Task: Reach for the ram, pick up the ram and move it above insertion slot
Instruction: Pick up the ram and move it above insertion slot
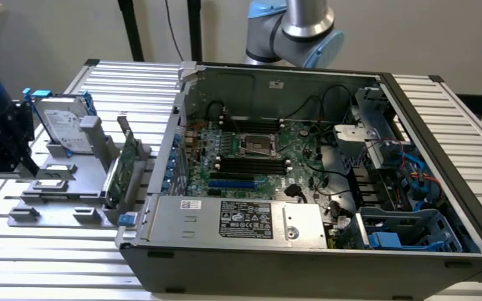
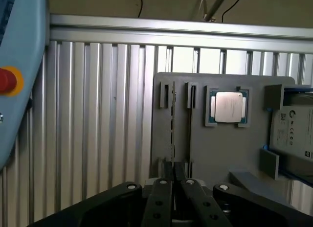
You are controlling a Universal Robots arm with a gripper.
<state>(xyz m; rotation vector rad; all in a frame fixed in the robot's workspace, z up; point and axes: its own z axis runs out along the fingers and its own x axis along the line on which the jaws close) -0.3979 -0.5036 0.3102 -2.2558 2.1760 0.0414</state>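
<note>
Ram (image 2: 172, 124) is held edge-on in the closed tool, above grey holder (image 2: 220, 148).

On the grey fixture (image 2: 205, 148), bare plate lies below the upright ram (image 2: 172, 120). The hard drive (image 2: 295, 134) blocks one fixture edge, beyond the flat processor (image 2: 229, 107). Beside the fixture, ribbed table (image 2: 98, 129) lies open.

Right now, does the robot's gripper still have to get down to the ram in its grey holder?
No. The ram is above the grey holder, and the gripper has it between its fingers. It is shut on the ram.
</note>
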